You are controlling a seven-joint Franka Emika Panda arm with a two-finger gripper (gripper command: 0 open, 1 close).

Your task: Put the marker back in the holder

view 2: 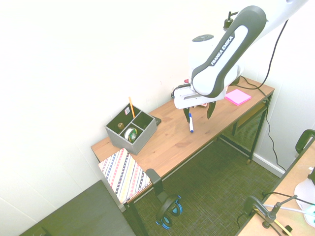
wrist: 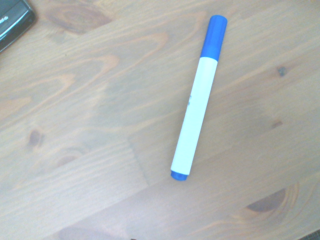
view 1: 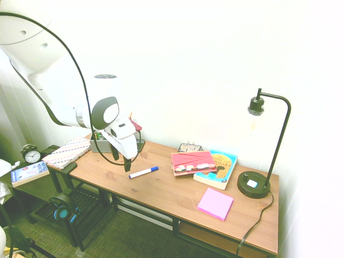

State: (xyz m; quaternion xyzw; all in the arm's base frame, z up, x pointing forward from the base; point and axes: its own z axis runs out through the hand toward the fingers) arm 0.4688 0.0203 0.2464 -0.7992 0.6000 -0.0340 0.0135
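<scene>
A home study or office corner. A wooden desk (view 1: 177, 193) stands against a plain white wall. Past the gripper (view 1: 128, 161), toward the desk's far end, lie a few books (view 1: 207, 164), a pink notepad (view 1: 215, 203) and a black desk lamp (view 1: 263, 145). On the gripper's other side sits a grey desk organizer (view 2: 132, 129) with 1 orange pencil (view 2: 131, 106) upright in it, then a striped notebook (view 2: 124, 174). An alarm clock (view 1: 30, 155) stands on a low side shelf beyond, and headphones (view 2: 167, 206) hang below over dark carpet.

Smooth plastic marker (wrist: 196, 99), matt wood-grain desk (wrist: 90, 150), glossy white arm (view 2: 221, 49)
</scene>
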